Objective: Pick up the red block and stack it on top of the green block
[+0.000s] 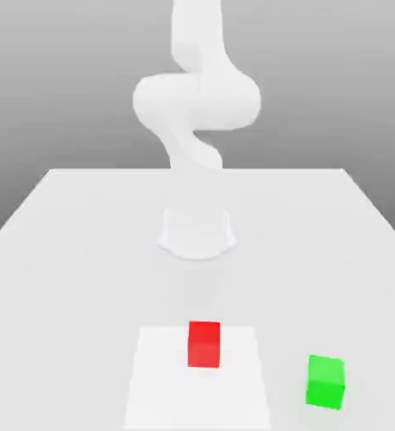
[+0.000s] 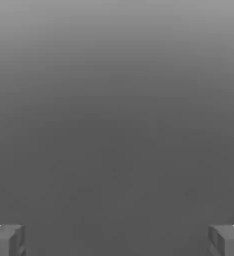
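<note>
Red block point(image 1: 204, 343) and green block point(image 1: 326, 381) are seen untouched on the table point(image 1: 66, 244), well apart, nothing gripped by the wide-open pincer point(image 2: 117, 240); pick and stack remain.

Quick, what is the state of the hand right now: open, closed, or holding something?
Hand: open, fingers far apart, nothing between them.

A white robot arm point(image 1: 196, 105) stands on a round white base point(image 1: 196, 233) at the middle of a big white table point(image 1: 57, 252). Near the front, the red block point(image 1: 204, 343) sits on a brighter white square patch point(image 1: 154, 379). The green block point(image 1: 326, 381) sits on the table toward the exterior view's right, apart from the red one.
</note>
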Controlling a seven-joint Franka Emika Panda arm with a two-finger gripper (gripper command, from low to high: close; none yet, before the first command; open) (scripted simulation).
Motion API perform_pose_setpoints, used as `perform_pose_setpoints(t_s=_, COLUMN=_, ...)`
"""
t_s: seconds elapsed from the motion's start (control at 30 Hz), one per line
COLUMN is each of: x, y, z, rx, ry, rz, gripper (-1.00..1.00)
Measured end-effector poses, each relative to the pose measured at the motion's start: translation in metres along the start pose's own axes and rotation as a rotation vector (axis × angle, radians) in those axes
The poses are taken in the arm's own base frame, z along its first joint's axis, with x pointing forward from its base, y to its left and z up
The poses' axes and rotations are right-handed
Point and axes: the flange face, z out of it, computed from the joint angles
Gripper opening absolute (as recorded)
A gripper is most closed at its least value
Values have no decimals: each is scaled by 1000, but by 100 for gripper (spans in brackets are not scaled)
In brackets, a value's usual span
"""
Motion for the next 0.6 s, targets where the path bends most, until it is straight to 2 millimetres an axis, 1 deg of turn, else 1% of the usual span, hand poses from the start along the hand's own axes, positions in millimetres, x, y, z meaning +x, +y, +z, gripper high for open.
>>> perform_pose_setpoints(t_s=0.07, x=-12, y=8, z=53, rx=-63, ry=-46, rz=-2, gripper=0)
perform_pose_setpoints(t_s=0.17, x=-36, y=28, z=125, rx=-151, ry=-117, rz=-3, gripper=0)
perform_pose_setpoints(t_s=0.23, x=-55, y=46, z=168, rx=-207, ry=-166, rz=-1, gripper=0)
perform_pose_setpoints(t_s=0.33, x=-89, y=80, z=226, rx=-289, ry=-243, rz=2, gripper=0)
perform_pose_setpoints(t_s=0.43, x=-130, y=122, z=276, rx=-371, ry=-329, rz=9, gripper=0)
perform_pose_setpoints(t_s=0.5, x=-162, y=154, z=303, rx=-426, ry=-393, rz=15, gripper=0)
perform_pose_setpoints(t_s=0.57, x=-195, y=185, z=323, rx=-476, ry=-454, rz=22, gripper=0)
perform_pose_setpoints(t_s=0.6, x=-209, y=197, z=330, rx=-494, ry=-479, rz=24, gripper=0)
